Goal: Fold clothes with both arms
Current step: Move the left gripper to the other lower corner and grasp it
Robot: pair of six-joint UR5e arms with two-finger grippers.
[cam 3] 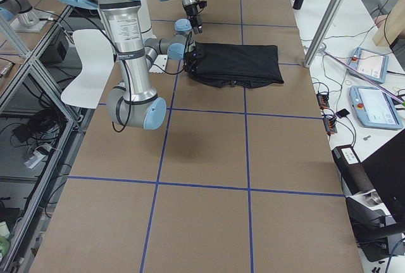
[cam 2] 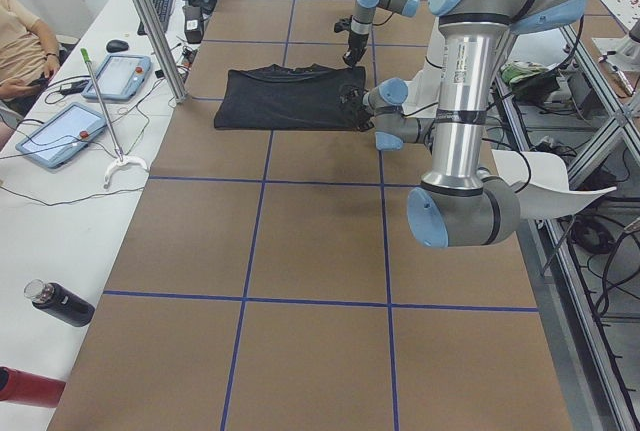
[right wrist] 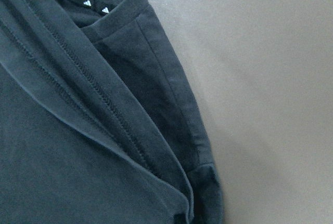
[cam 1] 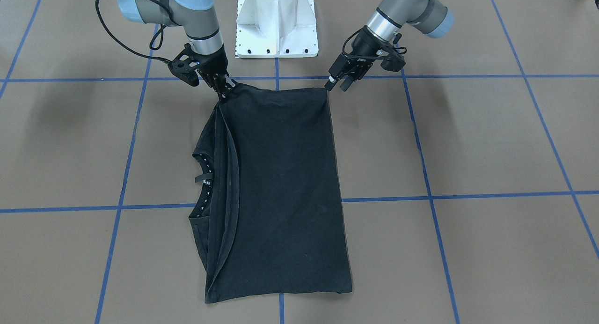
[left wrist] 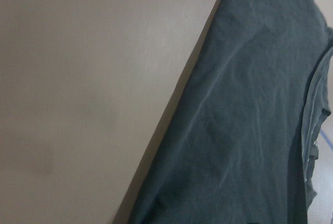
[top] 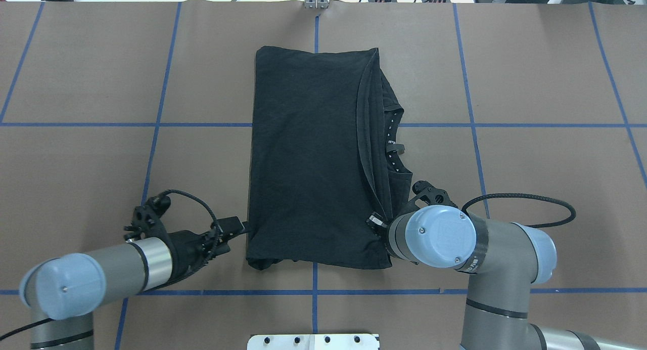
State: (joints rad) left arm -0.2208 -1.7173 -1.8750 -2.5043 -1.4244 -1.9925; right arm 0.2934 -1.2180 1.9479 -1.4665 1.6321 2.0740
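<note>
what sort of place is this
Most likely a robotics lab: a left arm and right arm over a black T-shirt on a tape-gridded table, with control tablets on a side bench.

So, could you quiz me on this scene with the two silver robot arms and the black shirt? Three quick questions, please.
1. True or false: the black short-sleeved T-shirt lies fully spread, both sleeves out.
2. Its white-dotted collar lies toward: A the robot's right; B the robot's left; C the far table edge.
3. Fill in: the tape lines on the brown table are ___.
Key: 1 false, it is folded; 2 A; 3 blue.
</note>
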